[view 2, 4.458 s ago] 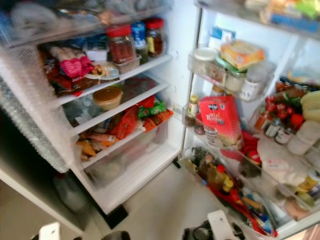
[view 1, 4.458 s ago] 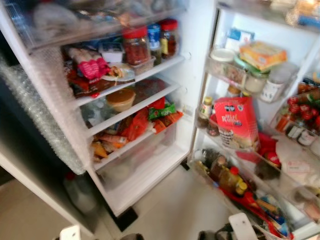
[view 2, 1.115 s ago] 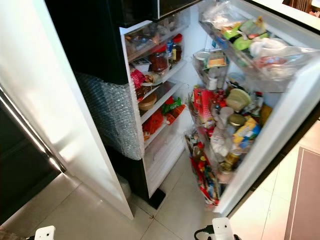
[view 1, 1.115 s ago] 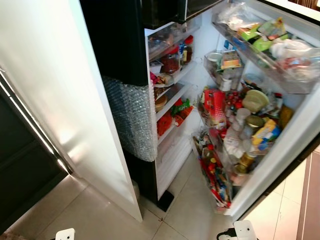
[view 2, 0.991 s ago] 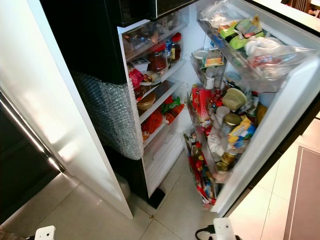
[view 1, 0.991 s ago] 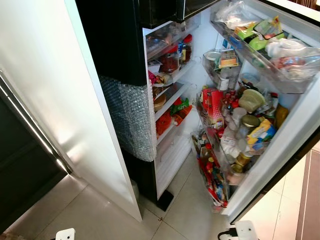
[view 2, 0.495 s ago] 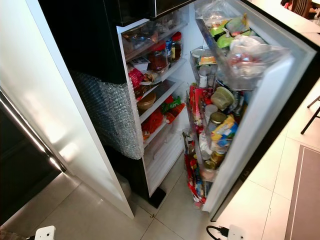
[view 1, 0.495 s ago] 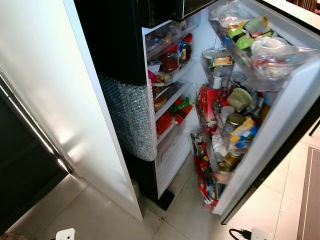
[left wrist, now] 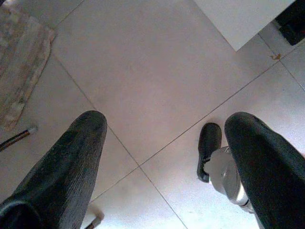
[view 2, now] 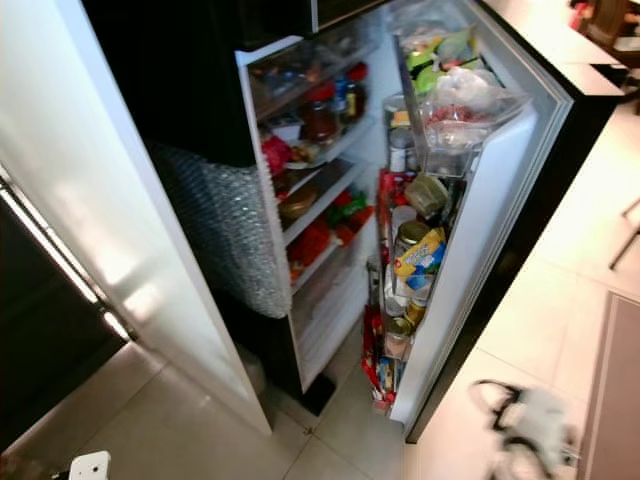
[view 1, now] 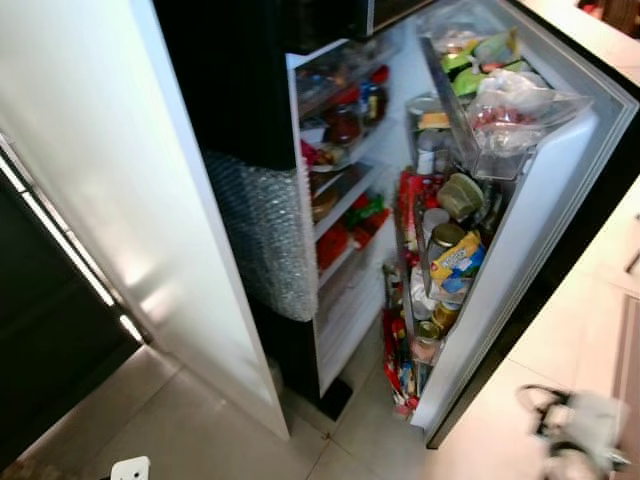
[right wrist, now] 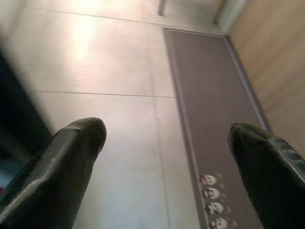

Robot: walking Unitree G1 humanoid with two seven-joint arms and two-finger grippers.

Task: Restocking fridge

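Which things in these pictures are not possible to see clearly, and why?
- Right gripper: motion blur in both eye views, so its shape is unclear.
- Labels on the door shelf jars: too small to read.
- Lower fridge shelves: partly hidden behind the bubble wrap.
- Mat: its pattern is cut off by the right wrist view's edge.

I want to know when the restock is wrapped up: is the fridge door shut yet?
Not shut. The fridge door stands partly open, its packed racks and the inner shelves visible.
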